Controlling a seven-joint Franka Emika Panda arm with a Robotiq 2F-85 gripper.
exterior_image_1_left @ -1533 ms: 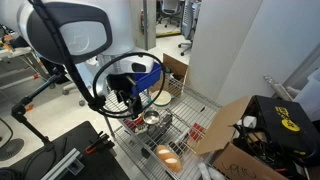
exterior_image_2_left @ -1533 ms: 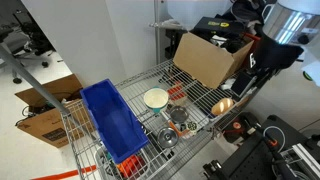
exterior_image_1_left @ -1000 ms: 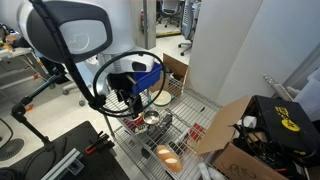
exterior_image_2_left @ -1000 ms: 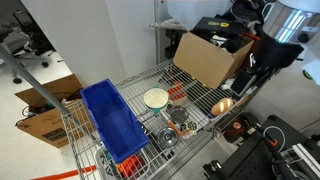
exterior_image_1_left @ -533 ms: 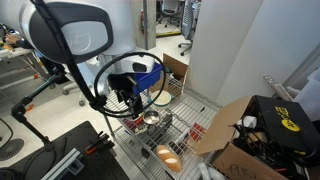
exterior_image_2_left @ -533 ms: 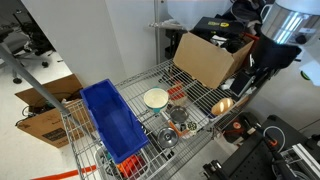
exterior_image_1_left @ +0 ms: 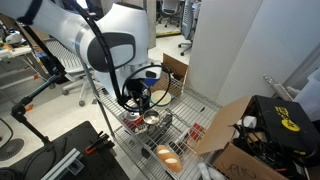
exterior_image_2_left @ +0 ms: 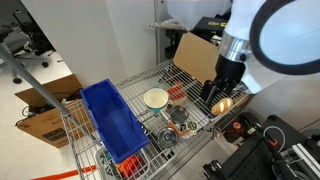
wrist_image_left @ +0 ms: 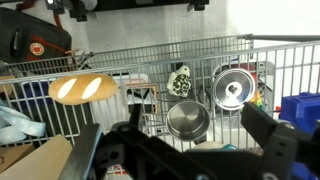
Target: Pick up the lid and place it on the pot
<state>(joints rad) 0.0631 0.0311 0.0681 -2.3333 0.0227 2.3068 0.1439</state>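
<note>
The claw [wrist_image_left: 170,120] hangs spread wide over the wire rack [wrist_image_left: 300,60]. The lid [wrist_image_left: 234,89] lies just beside the pot [wrist_image_left: 188,122].

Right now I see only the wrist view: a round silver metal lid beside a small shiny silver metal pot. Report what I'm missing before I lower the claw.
Observer: A round cream dish sits on the wire shelf near the small shiny silver pot; your view shows only its rim.
Operator: Height next.
Observer: The claw hangs open, clear above the shelf, touching nothing.
Operator: Now my right edge.
Observer: That is a long, deep blue plastic bin running along the shelf's side, beyond the round silver metal lid; you see only a corner.
</note>
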